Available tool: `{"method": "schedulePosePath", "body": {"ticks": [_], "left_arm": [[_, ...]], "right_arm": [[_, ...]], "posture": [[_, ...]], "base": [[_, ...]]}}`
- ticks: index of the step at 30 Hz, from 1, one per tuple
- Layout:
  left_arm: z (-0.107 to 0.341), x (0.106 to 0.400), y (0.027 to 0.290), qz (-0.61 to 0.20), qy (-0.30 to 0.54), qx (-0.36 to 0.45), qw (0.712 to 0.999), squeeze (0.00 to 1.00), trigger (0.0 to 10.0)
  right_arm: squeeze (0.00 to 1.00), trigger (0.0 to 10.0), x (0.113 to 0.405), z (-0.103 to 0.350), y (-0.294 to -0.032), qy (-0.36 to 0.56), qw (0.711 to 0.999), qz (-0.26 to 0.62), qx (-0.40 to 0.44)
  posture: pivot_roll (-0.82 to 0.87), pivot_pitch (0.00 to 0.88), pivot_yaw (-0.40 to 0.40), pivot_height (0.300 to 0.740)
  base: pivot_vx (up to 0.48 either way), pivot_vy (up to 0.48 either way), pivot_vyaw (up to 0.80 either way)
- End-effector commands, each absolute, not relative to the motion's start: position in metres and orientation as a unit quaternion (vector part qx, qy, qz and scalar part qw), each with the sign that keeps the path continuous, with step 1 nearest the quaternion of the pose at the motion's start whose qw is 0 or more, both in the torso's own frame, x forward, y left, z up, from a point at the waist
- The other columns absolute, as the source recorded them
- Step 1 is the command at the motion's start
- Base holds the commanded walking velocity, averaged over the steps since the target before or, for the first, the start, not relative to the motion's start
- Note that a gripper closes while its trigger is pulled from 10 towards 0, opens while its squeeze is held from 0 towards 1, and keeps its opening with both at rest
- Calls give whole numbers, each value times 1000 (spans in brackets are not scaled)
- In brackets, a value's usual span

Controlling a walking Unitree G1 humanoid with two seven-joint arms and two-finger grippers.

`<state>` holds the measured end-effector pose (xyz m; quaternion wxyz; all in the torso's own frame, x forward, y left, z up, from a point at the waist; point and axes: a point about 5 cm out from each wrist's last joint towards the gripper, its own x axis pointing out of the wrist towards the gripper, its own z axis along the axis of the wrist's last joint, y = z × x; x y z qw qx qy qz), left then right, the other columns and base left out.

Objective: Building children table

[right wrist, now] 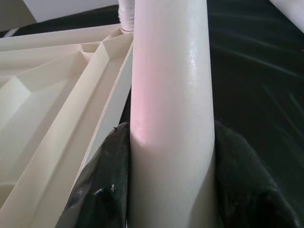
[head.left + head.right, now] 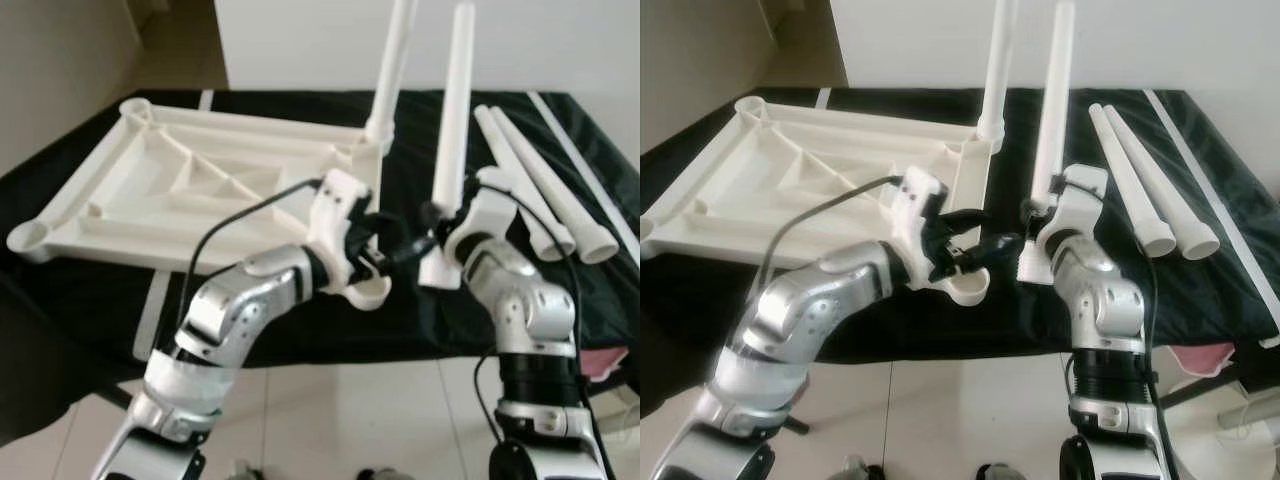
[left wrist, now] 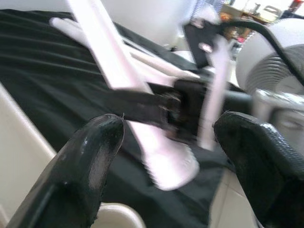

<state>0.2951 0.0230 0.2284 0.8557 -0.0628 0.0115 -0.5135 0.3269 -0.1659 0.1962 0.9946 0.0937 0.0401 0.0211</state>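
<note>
A white plastic children's table top (image 2: 190, 190) lay upside down on a tabletop covered in black cloth (image 2: 420, 310), its ribbed underside facing up. It filled the area from nine o'clock to twelve o'clock of the head camera's scene. One white leg (image 2: 390, 70) already stood upright in the corner socket at about twelve o'clock.

The right claw (image 1: 171, 190) was closed on a second white leg (image 2: 455, 110), with a black finger pressed against each side of it. That leg was held at a slant, its upper end leaning away, just to the three o'clock side of the fitted leg, and its lower end was near the table top's near right corner socket (image 2: 368, 292). Whether it touched the cloth could not be told.

The left claw (image 2: 975, 250) reached in from seven o'clock, beside that corner socket. Its two black fingers (image 3: 90, 161) were spread wide with nothing between them, pointing toward the right claw and the held leg.

Two more white legs (image 2: 540, 190) lay flat side by side on the cloth at about two o'clock, well apart from the table top. White tiled floor (image 2: 370, 420) showed below the tabletop's near edge.
</note>
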Motion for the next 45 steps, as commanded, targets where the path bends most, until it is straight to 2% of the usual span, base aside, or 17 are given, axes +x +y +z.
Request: {"method": "schedulePosePath", "body": {"ticks": [1,8,10,13,23,28,35,36,41,45], "left_arm": [[232,302,24,-494,1,-64,867,0,10000],[233,313,26,-468,6,-77,880,0,10000],[231,334,32,-410,22,-69,909,0,10000],[226,347,37,-370,41,-70,926,0,10000],[222,361,40,-322,42,-103,940,0,10000],[227,369,42,-277,0,-59,959,0,10000],[228,371,42,-295,-27,-48,954,0,10000],[230,369,38,-321,-26,-59,945,0,10000],[234,371,36,-319,-41,-45,946,0,10000],[238,368,29,-375,-40,-53,925,0,10000]], "right_arm": [[0,10000,322,203,-162,5,993,41,113],[0,10000,318,201,-160,-12,992,49,117],[0,10000,312,200,-157,-36,992,65,101],[0,10000,305,205,-150,-67,988,85,110],[0,10000,294,205,-144,-102,980,99,136],[0,10000,288,202,-142,-113,980,118,113],[0,10000,274,200,-139,-118,970,179,110],[0,10000,270,200,-139,-118,967,195,111],[0,10000,266,201,-136,-125,961,222,108],[0,10000,261,200,-126,-121,947,278,106]], "posture": [[-83,62,17,740],[-90,56,22,740],[-103,33,26,740],[-106,27,26,740],[-115,0,18,740],[-118,0,15,740],[-127,0,21,740],[-119,0,16,740],[-114,0,15,740],[-115,0,16,740]], "base": [[0,0,0],[0,0,0],[0,0,0],[0,0,0],[0,0,0],[0,0,0],[0,0,0],[0,0,0],[0,0,0],[0,0,0]]}}
